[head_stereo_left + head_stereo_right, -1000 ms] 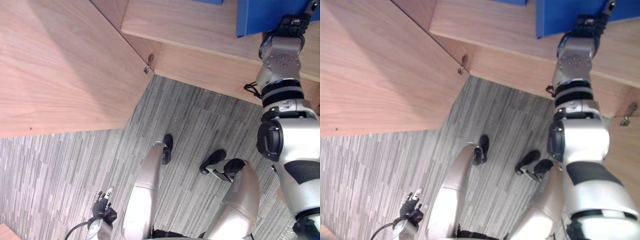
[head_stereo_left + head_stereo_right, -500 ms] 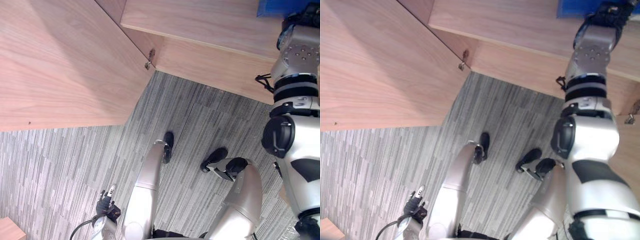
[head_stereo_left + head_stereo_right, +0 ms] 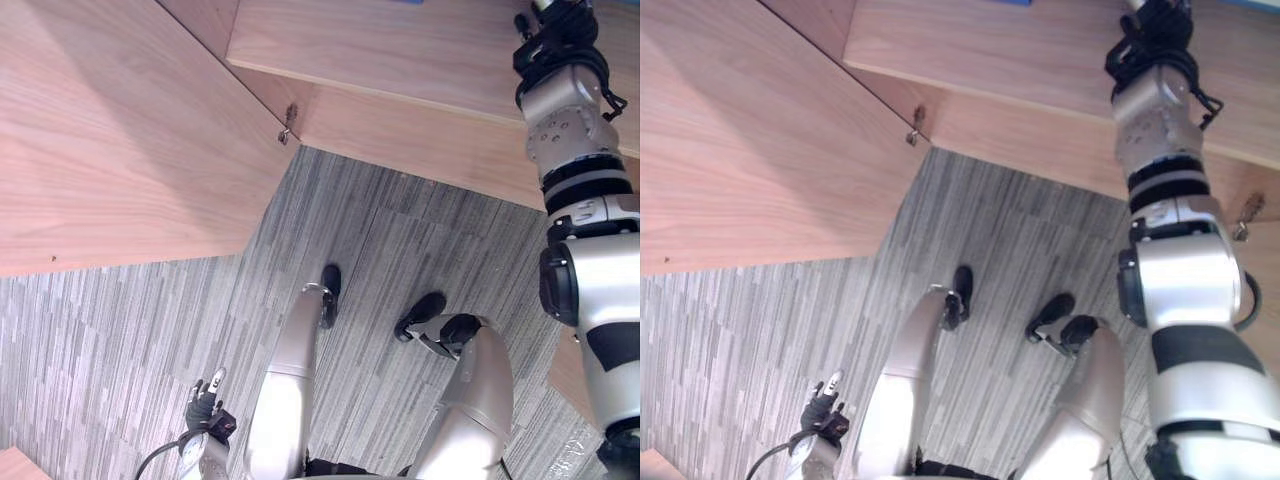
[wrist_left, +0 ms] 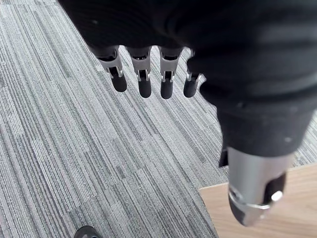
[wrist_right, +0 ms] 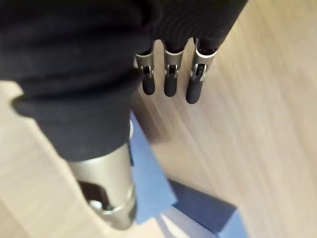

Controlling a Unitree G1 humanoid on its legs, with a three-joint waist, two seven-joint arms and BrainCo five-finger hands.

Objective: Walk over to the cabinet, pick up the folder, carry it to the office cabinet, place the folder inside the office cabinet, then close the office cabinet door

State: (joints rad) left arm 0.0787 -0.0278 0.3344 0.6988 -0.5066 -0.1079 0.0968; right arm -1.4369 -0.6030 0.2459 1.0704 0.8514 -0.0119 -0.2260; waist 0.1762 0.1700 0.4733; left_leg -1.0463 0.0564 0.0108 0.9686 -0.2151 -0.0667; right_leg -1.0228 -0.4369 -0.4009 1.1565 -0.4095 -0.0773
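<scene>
The blue folder [image 5: 150, 184] lies on the wooden shelf [image 5: 257, 119] of the office cabinet, just past my right hand [image 5: 170, 85]. That hand's fingers are straight and hold nothing, and they hover over the shelf board apart from the folder. In the left eye view my right arm reaches up into the cabinet, with the right hand [image 3: 556, 28] at the top edge. A sliver of blue folder [image 3: 1006, 2] peeks in at the top. My left hand [image 4: 143, 79] hangs open low at my side, over the carpet.
The cabinet door [image 3: 110, 130] stands swung wide open on my left, with a hinge [image 3: 290, 122] at its inner corner. The shelf board [image 3: 400, 50] runs across the top. A second hinge [image 3: 1247, 212] sits at the right. Grey striped carpet [image 3: 420, 230] lies below.
The large blue folder face beside my right hand has gone out of the eye views' top edge. My right arm now reaches further up and left. The left hand hangs as before.
</scene>
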